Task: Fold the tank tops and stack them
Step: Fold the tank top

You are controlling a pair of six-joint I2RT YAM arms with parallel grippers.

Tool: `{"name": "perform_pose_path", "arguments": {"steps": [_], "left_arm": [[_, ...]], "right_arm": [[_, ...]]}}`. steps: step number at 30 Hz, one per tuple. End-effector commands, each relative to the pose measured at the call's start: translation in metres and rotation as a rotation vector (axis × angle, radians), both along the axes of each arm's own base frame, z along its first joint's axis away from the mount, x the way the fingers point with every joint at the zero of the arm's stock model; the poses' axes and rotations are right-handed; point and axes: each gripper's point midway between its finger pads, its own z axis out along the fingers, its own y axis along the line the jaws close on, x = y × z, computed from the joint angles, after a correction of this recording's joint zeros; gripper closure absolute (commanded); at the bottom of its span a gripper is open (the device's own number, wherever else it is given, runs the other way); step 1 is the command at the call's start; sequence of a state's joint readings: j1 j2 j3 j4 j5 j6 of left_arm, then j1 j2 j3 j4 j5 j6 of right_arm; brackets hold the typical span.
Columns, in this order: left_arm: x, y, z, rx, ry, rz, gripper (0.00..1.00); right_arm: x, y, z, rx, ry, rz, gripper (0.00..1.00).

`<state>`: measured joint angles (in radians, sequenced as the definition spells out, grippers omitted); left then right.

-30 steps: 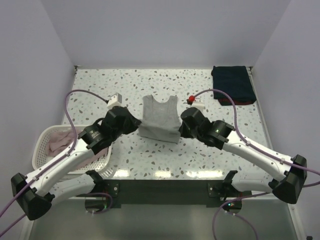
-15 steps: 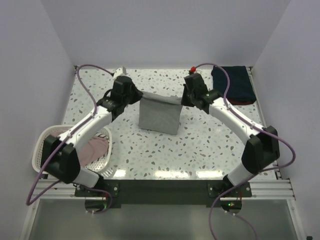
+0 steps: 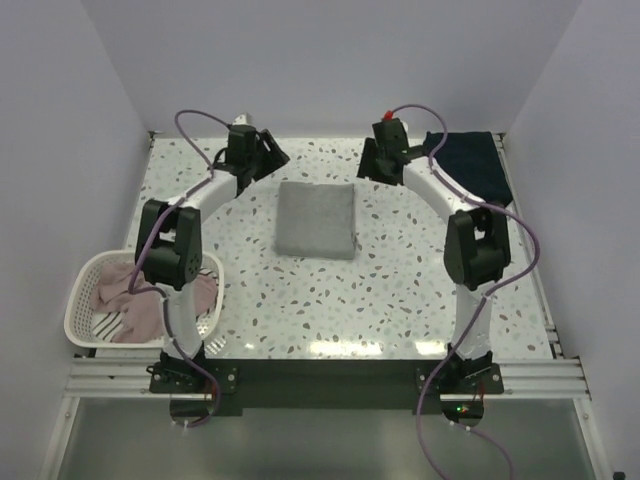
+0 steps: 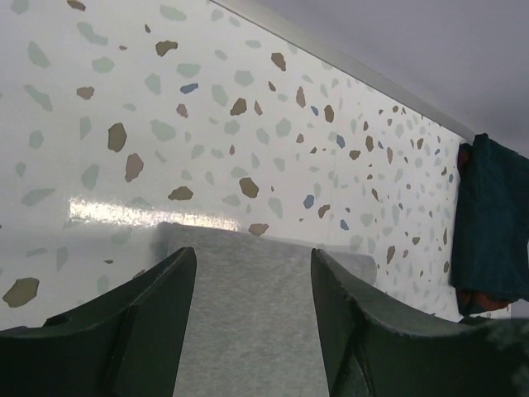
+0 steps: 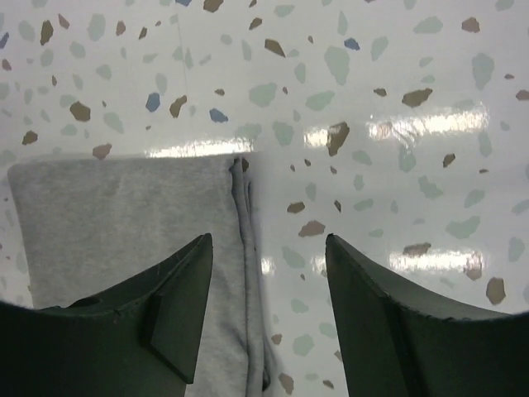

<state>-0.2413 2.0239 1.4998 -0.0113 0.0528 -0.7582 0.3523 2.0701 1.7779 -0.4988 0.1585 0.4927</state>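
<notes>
Note pink tops (image 3: 140, 300) heaped unfolded in basket (image 3: 78, 318) at near left. Locate grey top (image 3: 317, 219) folded square mid-table, with left gripper (image 3: 268, 152) and right gripper (image 3: 368, 166) beyond its far corners, both spread wide and gripping nothing, and navy top (image 3: 466, 168) folded at far right. Avoid pinching only the upper layer at the loose right edge when moving grey top onto navy top: likely to drop the fold open or drag it askew.

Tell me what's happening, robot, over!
Left gripper open, right gripper open, both empty. Grey tank top folded flat, mid-table, neither gripper touching. Navy top far right, basket near left, both apart from it.
</notes>
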Motion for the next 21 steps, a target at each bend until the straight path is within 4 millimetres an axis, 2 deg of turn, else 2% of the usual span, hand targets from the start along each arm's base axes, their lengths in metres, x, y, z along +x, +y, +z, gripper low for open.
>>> {"name": "perform_pose_path", "arguments": {"steps": [1,2,3,4,5,6,7,8,9,10,12,13,14,17,21], "left_arm": [[-0.010,0.005,0.085,0.038,-0.110,0.002,0.39],[-0.019,0.010,0.091,0.060,-0.100,0.043,0.42],[-0.037,0.012,0.070,0.078,-0.034,0.050,0.45],[-0.047,0.011,0.066,0.085,-0.023,0.051,0.53],[-0.063,0.004,0.077,0.086,-0.040,0.049,0.58],[-0.081,0.004,0.054,0.101,0.008,0.049,0.62],[-0.091,0.000,0.048,0.109,0.013,0.046,0.69],[-0.103,-0.009,0.043,0.119,0.019,0.026,0.73],[-0.120,-0.010,0.029,0.123,0.055,0.019,0.78],[-0.128,-0.012,0.021,0.130,0.066,0.012,0.86],[-0.146,-0.023,-0.003,0.138,0.093,-0.035,0.92],[-0.151,-0.026,-0.012,0.143,0.113,-0.051,0.97],[-0.158,-0.027,-0.030,0.159,0.151,-0.068,1.00],[-0.173,-0.034,-0.060,0.185,0.199,-0.107,1.00],[-0.189,-0.037,-0.086,0.219,0.245,-0.128,1.00]], "right_arm": [[-0.042,0.017,0.036,0.021,-0.045,0.059,0.41],[-0.051,0.025,0.036,0.041,-0.048,0.065,0.45],[-0.062,0.030,0.040,0.049,-0.052,0.075,0.45],[-0.084,0.043,0.024,0.032,-0.018,0.109,0.45],[-0.094,0.051,0.019,0.040,-0.006,0.112,0.46],[-0.101,0.059,0.017,0.050,-0.013,0.122,0.48],[-0.120,0.069,0.007,0.052,0.009,0.151,0.50],[-0.128,0.076,0.003,0.068,0.019,0.156,0.52],[-0.133,0.081,0.000,0.071,0.020,0.164,0.53],[-0.145,0.086,-0.007,0.059,0.035,0.179,0.53],[-0.153,0.091,-0.016,0.083,0.055,0.185,0.56],[-0.161,0.091,-0.029,0.081,0.085,0.190,0.56],[-0.162,0.093,-0.034,0.095,0.090,0.185,0.57],[-0.172,0.095,-0.061,0.094,0.153,0.190,0.58],[-0.179,0.085,-0.091,0.041,0.220,0.161,0.59]]}}
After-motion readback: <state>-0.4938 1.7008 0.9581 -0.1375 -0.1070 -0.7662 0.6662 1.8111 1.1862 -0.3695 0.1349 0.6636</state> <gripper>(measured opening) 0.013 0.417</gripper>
